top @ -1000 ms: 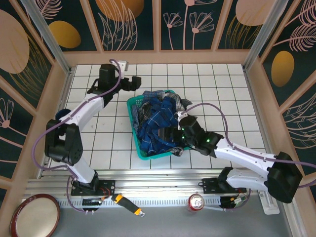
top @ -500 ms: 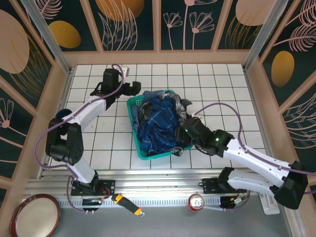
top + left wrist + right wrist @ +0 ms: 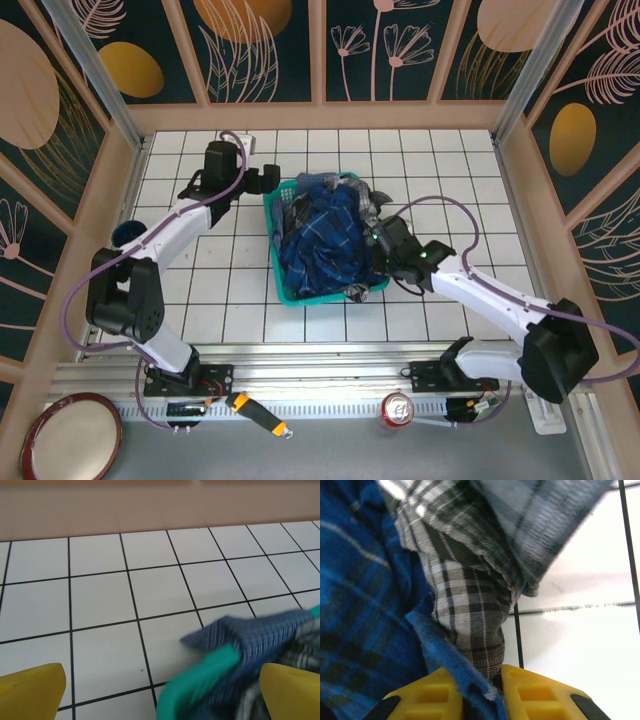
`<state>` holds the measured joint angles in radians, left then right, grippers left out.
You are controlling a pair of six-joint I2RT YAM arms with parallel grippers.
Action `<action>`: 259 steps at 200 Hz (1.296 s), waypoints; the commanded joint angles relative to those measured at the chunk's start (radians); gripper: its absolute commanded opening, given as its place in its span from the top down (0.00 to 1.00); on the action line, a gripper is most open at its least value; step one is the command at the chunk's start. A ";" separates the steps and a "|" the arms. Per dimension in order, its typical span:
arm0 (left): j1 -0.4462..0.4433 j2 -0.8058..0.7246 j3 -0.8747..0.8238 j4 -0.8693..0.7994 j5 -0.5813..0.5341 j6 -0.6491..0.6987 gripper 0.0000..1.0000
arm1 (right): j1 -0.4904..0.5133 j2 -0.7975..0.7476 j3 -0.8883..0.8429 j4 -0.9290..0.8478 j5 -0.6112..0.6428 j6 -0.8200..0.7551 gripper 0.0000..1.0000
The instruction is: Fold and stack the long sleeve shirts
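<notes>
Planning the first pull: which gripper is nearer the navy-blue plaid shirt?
Right. The right gripper pinches an edge of the navy-blue plaid shirt, at the right side of the teal plastic mesh basket. The left gripper stands open at the basket's far-left corner, holding nothing.

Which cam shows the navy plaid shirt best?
Top external: the navy shirt lies heaped across the teal basket, outline clear. Left wrist catches only a blurred grey-blue cloth draped over the rim; right wrist gives a close-up navy patch, its edge pinched in the right tool.

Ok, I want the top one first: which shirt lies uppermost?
The blue shirt: it covers the pile, while the grey checked shirt only peeks out at the edges.
</notes>
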<state>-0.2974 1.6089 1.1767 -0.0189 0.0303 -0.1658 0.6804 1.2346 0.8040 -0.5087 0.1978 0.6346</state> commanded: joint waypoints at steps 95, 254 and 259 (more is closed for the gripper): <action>0.003 -0.152 -0.071 -0.011 -0.133 0.011 0.01 | -0.806 0.249 0.125 0.157 0.095 -0.420 0.91; 0.003 -0.260 -0.134 -0.064 -0.293 -0.014 0.01 | -0.333 0.602 0.675 0.005 0.219 -0.190 0.31; 0.004 -0.267 -0.143 -0.055 -0.290 -0.013 0.01 | -0.335 0.619 0.687 0.010 0.210 -0.195 0.33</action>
<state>-0.2974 1.3880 1.0618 -0.0582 -0.2100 -0.1692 0.3569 1.7931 1.4303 -0.5163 0.4221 0.4461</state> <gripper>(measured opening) 0.990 0.703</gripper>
